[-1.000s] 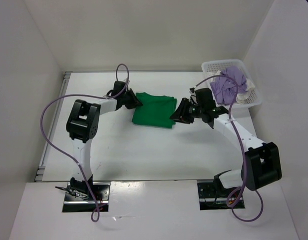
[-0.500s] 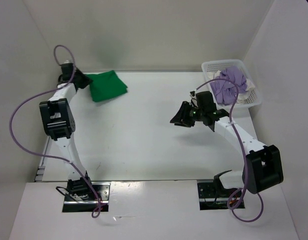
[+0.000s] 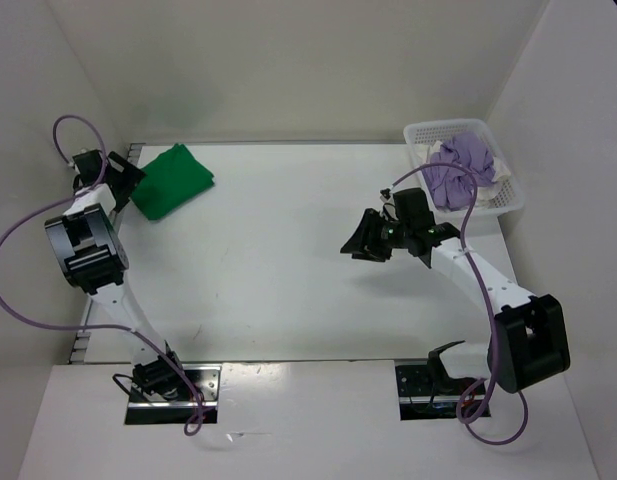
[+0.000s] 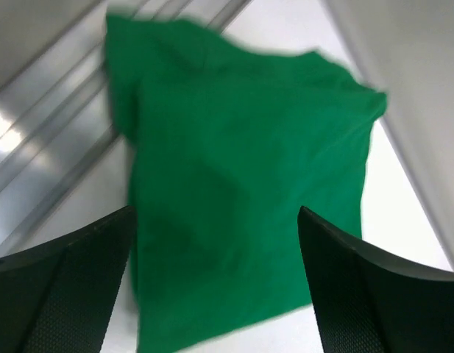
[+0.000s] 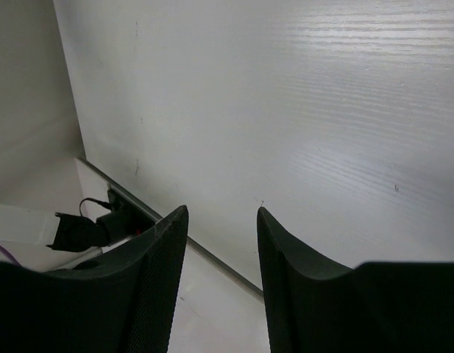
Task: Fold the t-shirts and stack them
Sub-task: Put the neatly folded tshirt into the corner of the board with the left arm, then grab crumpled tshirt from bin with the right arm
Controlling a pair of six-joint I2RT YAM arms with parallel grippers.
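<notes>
We found the left gripper (image 4: 215, 220) spread wide with nothing between its fingers, just beside the green t-shirt (image 3: 173, 180), which lay at the table's (image 3: 288, 290) far left corner, partly over the metal rail (image 4: 35, 147). The right gripper (image 5: 221, 213) hung parted and empty above the table, and purple t-shirts (image 3: 458, 170) sat in the white basket (image 3: 423, 132).

links (image 3: 475, 272) white | joints (image 3: 528, 345) black | cables (image 3: 28, 315) purple | end effector fingers (image 5: 315, 309) black, textured
</notes>
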